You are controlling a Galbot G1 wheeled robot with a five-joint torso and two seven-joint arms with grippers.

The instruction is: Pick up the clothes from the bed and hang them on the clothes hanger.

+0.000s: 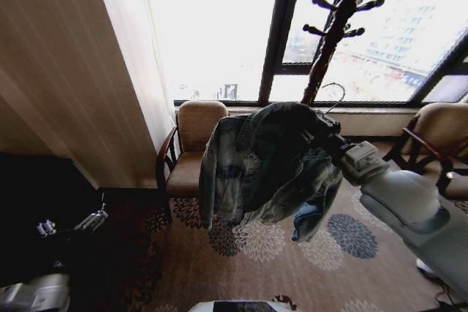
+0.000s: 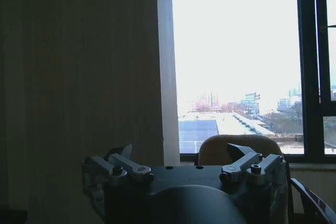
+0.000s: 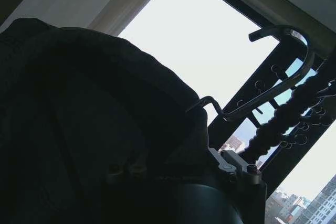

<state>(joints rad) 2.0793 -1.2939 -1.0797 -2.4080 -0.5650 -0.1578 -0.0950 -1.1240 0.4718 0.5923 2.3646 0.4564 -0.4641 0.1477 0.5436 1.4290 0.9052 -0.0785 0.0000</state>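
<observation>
Before the bright window (image 1: 212, 27), the right arm (image 1: 409, 206) reaches up and forward from the robot's right side, its pale forearm angled toward the middle of the room. At its end the right gripper (image 1: 327, 135) is buried against the denim jacket (image 1: 259, 166), its jaws pinched on the hanger at the collar. The jacket hangs in the air, draped over the clothes hanger, with its sleeves and hem drooping above the patterned carpet (image 1: 292, 253). The hanger's silver wire hook (image 1: 330, 93) rises just above the collar, close to the dark wooden coat stand (image 1: 333, 31) with its pegs, but not caught on any peg. From the right wrist camera the jacket (image 3: 94, 119) is a dark mass, and the hook (image 3: 278, 72) curves up against the sky beside the stand (image 3: 294, 114).

Low on the robot's left, the left gripper (image 1: 73, 224) sits idle over a dark area; its wrist camera shows the fingers (image 2: 128, 165) spread wide, empty, facing a tan armchair (image 2: 239, 148).
</observation>
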